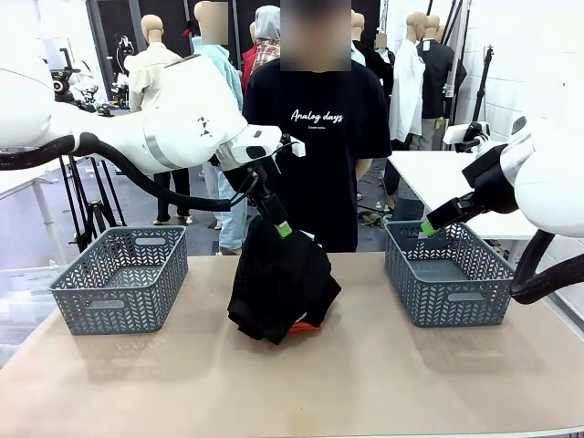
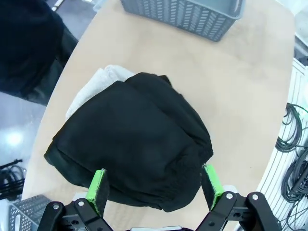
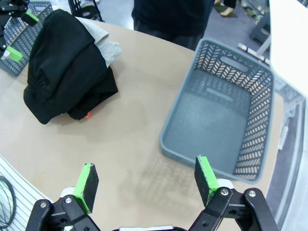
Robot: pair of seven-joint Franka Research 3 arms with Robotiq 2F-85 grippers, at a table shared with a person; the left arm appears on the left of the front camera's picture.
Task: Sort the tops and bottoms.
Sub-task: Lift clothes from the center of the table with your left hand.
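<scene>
With no garment sorted yet, my left gripper [image 2: 155, 185] hung spread above the black garment [image 2: 134, 134] topping the mid-table pile, my right gripper [image 3: 147, 185] spread near the right basket [image 3: 255, 130]; next, I judged, lower and pinch that cloth.

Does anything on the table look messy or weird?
Only the crumpled heap in the middle of the table: a black garment on top, a grey top and an orange-red top poking out beneath. Nothing looks broken.
</scene>
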